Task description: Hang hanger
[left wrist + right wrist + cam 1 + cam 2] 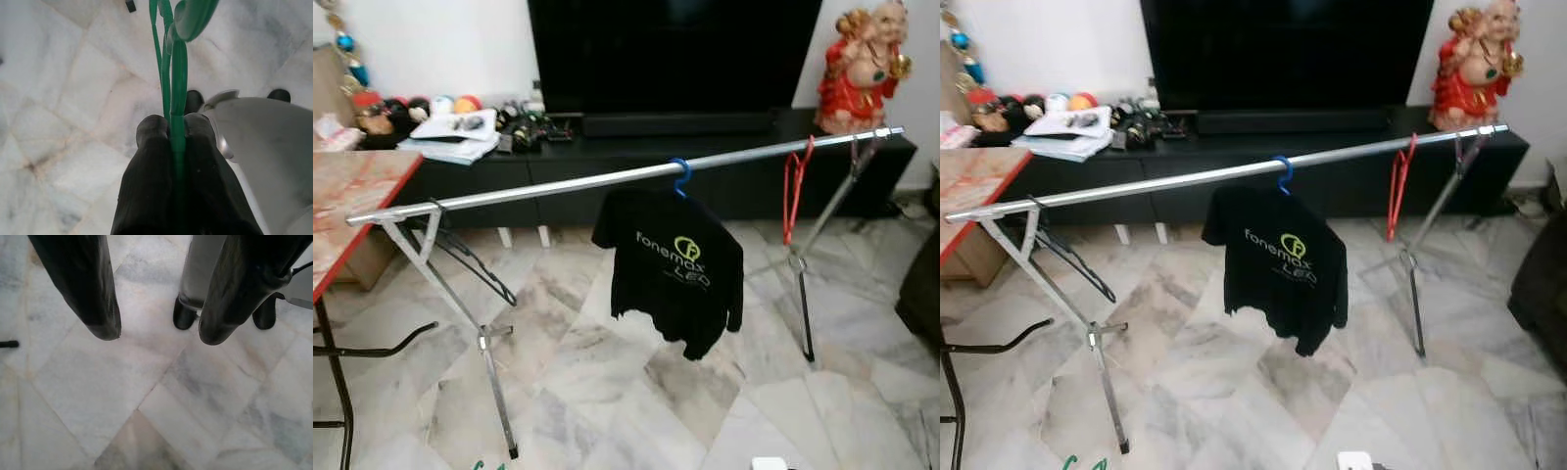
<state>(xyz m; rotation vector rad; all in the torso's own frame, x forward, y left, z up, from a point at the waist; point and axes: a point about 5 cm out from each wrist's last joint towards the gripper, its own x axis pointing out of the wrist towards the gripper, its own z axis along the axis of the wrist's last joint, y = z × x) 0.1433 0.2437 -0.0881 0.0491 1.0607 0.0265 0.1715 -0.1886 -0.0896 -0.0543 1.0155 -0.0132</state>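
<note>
- While clamped low at 6 o'clock between shut black fingers of left gripper (171, 134), thin green plastic hanger (171, 83) could twist or slip on lifting; looks slender, glossy.
- Right gripper (159, 333) spread wide, holding nothing.
- Farther, in head views: long silver metal rail (607, 180) bearing black printed T-shirt (671, 269); could snag it.

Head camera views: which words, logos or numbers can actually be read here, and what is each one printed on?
"fonemax": pale lettering with a round yellow-green logo beside it, on the black T-shirt hanging by a blue plastic hanger from the long silver metal rail.
A smaller line sits under it on the shirt: "LED".
Papers and booklets on the black TV cabinet: print too small to read.
No other text is readable.
</note>
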